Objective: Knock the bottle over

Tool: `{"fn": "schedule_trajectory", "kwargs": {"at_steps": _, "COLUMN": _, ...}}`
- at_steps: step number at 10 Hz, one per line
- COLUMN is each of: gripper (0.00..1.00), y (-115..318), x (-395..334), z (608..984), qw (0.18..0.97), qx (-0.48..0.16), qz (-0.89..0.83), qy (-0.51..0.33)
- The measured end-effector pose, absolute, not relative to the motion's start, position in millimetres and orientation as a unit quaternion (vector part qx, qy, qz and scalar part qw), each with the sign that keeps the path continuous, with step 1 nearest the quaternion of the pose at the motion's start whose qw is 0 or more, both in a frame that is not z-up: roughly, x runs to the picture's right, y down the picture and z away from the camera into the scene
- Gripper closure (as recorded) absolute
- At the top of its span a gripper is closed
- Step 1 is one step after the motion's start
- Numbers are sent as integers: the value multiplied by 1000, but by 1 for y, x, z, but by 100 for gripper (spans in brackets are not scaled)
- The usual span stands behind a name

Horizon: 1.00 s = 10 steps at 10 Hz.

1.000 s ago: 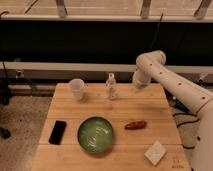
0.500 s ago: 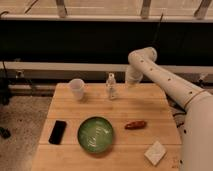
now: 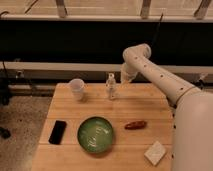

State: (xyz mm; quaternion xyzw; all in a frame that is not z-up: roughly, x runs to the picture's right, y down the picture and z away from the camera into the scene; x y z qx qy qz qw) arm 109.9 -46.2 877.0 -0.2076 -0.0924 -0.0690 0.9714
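Observation:
The bottle (image 3: 111, 86) is small, slim and clear with a pale cap. It stands upright near the back edge of the wooden table (image 3: 130, 105), about the middle. My gripper (image 3: 123, 78) hangs at the end of the white arm just to the right of the bottle, at about the height of its top. A small gap seems to show between the two.
A white translucent cup (image 3: 77, 89) stands left of the bottle. A green bowl (image 3: 95, 134) sits at the front middle, a black phone (image 3: 57, 132) to its left, a reddish-brown item (image 3: 135, 125) to its right, and a white pad (image 3: 155, 152) at the front right corner.
The arm has swung left, bringing the gripper from well right of the bottle to close beside it. The bottle still stands upright in the same place.

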Motion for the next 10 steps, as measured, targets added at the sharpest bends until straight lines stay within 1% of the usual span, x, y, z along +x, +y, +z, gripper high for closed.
{"fn": "schedule_trajectory", "kwargs": {"at_steps": 4, "gripper": 81, "y": -57, "x": 82, "z": 876, "qw": 972, "qx": -194, "qz": -83, "qy": -108}}
{"fn": "schedule_trajectory", "kwargs": {"at_steps": 7, "gripper": 81, "y": -56, "x": 65, "z": 873, "qw": 969, "qx": -194, "qz": -94, "qy": -122}}
{"fn": "schedule_trajectory", "kwargs": {"at_steps": 10, "gripper": 81, "y": -50, "x": 44, "z": 863, "qw": 964, "qx": -193, "qz": -110, "qy": -143}}
